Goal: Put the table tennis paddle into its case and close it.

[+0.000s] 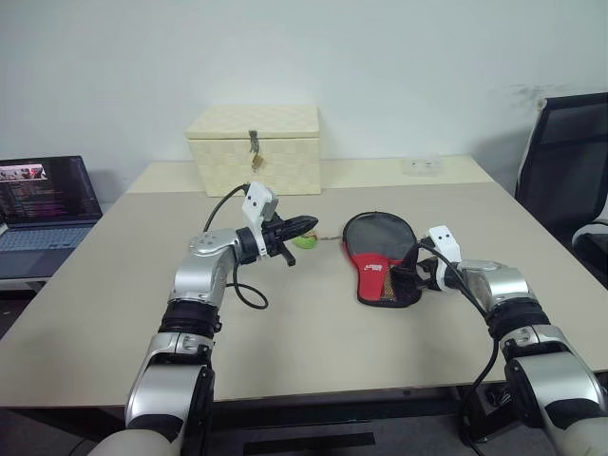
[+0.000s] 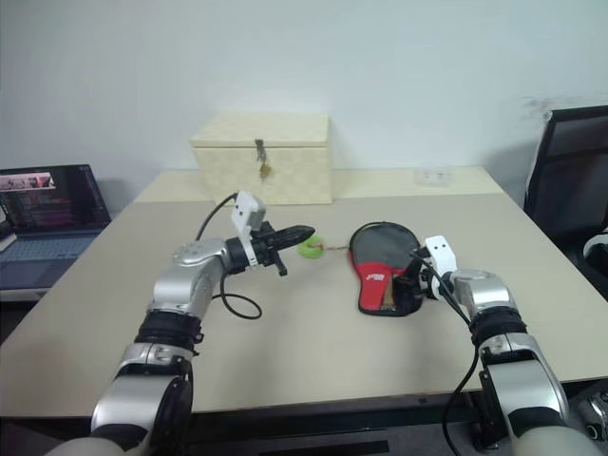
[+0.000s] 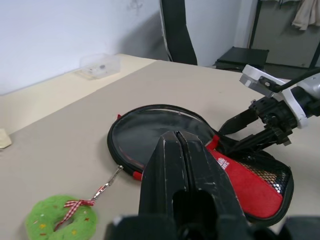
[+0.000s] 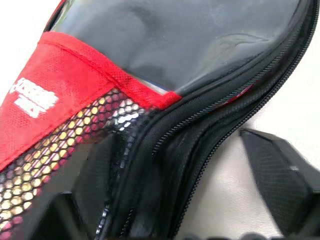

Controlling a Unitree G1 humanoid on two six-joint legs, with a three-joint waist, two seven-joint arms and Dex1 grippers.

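Case (image 1: 378, 258) flat on beige surface (image 1: 313, 332), right of centre, round end pointing away, red logo panel and black mesh pocket at near end. Zip along the right-hand edge partly open in right wrist view. Green ring-shaped tag (image 1: 304, 240) on surface just left of case, joined to it by short chain. Paddle not clearly visible.

Right end effector (image 1: 407, 273) at mesh end of case, fingers spread, straddling the zipped edge; no clear grasp. Left end effector (image 1: 306, 224) clenched, holding nothing, raised just above tag.

Cream woven box (image 1: 255, 149) with latch at far edge. Laptop (image 1: 43, 204) at left, black chair (image 1: 568, 157) at right.
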